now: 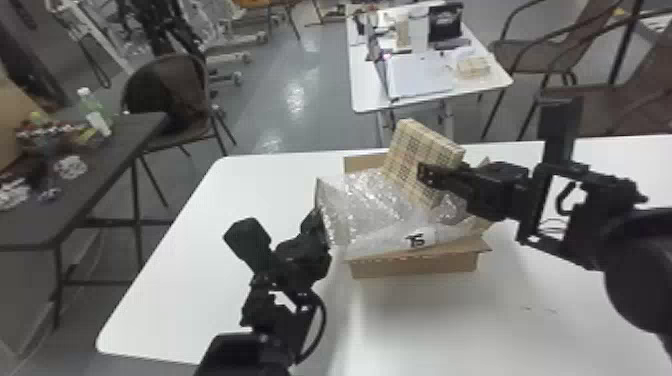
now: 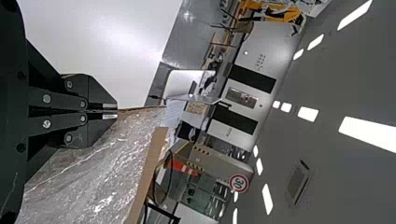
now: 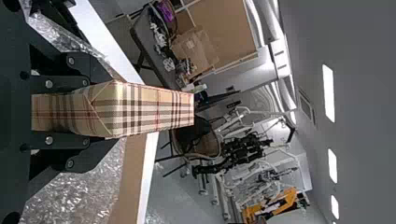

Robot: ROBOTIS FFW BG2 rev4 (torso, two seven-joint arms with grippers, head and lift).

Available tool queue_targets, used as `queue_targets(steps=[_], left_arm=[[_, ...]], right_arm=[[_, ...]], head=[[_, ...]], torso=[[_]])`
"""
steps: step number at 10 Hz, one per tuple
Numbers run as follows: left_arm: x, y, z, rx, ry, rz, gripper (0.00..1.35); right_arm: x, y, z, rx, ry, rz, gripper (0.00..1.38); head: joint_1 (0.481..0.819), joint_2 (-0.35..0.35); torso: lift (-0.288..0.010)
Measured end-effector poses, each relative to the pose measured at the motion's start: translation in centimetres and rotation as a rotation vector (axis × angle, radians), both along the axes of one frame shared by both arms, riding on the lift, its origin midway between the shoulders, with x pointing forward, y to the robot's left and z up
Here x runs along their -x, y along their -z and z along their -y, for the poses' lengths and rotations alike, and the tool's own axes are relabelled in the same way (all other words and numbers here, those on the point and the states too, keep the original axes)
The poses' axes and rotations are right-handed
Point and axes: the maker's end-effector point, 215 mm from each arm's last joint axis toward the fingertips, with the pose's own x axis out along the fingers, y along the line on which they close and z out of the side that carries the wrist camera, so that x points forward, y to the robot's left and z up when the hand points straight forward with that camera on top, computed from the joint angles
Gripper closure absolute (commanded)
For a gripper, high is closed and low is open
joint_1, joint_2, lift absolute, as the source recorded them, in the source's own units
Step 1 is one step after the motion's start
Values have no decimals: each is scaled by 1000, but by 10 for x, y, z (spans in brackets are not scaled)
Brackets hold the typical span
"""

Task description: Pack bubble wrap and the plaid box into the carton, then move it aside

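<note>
The carton [image 1: 415, 265] stands on the white table with bubble wrap [image 1: 372, 200] bulging over its opening. Tilted over the wrap, the plaid box [image 1: 412, 152] is held by my right gripper [image 1: 430, 175]. In the right wrist view the plaid box [image 3: 149, 109] lies between both fingers of my right gripper [image 3: 88, 112], which is opening. My left gripper [image 1: 320, 225] is at the carton's left side. The left wrist view has my left gripper [image 2: 116, 111] shut on the carton's edge [image 2: 142, 108], beside the bubble wrap [image 2: 102, 172].
The white table [image 1: 175, 280] extends left and in front of the carton. Beyond it stands another white table [image 1: 370, 97] with papers and devices. At the left is a dark table [image 1: 100, 165] holding small items, near a chair [image 1: 170, 100].
</note>
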Motion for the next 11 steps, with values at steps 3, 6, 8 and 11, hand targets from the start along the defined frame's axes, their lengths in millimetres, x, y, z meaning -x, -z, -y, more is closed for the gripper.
queue_targets(steps=[3, 6, 8, 11], left_arm=[[-1, -2, 11, 13, 18, 2, 1211], [-1, -1, 10, 19, 16, 1, 1211], [-1, -2, 4, 16, 5, 5, 1211], [4, 1, -9, 16, -21, 4, 1211]], right_arm=[[-6, 27, -1, 57, -5, -46, 572], [2, 23, -9, 36, -36, -41, 541], [-5, -5, 17, 46, 39, 100, 524], [1, 13, 133, 105, 309, 202, 519]], head=[[669, 276], [671, 285], [657, 275], [680, 174]], torso=[[-137], [-137], [-137], [-137]])
